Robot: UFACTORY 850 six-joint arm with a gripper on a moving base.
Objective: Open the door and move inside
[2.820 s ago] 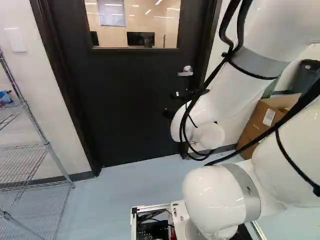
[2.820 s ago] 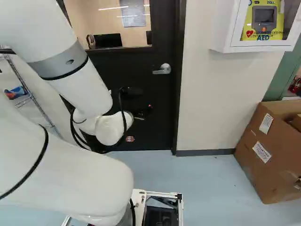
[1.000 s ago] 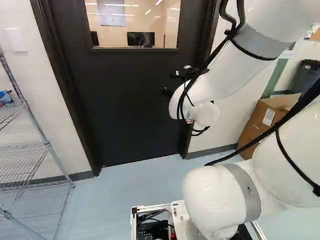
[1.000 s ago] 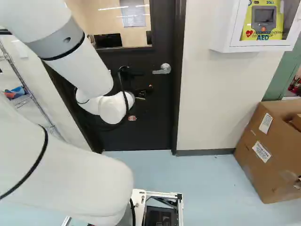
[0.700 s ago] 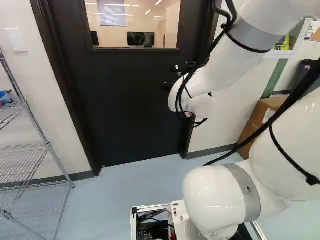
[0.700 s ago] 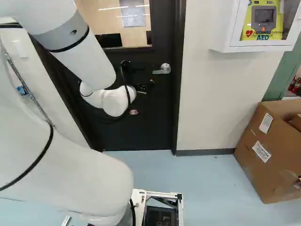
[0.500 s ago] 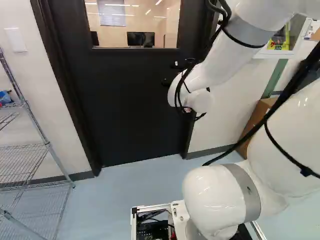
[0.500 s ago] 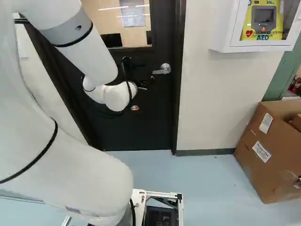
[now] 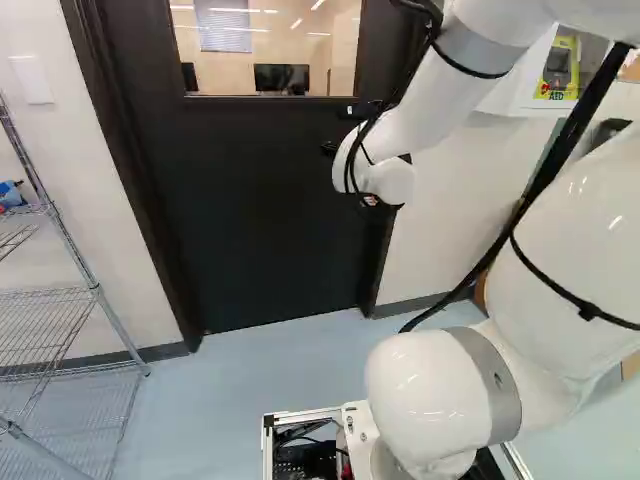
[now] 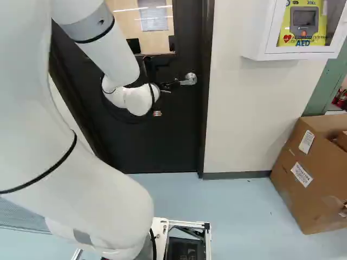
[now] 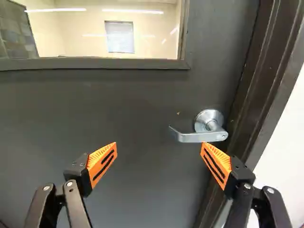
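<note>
door [image 9: 260,220] closed, gripper [image 10: 170,73] in front of it, jaws standing wide, handle [image 11: 197,137] just beyond one fingertip, contact not determinable, carton [image 10: 303,184] on floor [image 10: 244,216]

Upper middle of the left base view, the door [image 9: 260,220] looks smooth and matt; lower middle, the arm [image 9: 425,395] is glossy. At left, the wire rack [image 9: 97,291] is shiny metal. Upper middle of the right base view, the handle [image 10: 189,79] is smooth metal; lower right, the box [image 10: 312,203] is matt cardboard.
</note>
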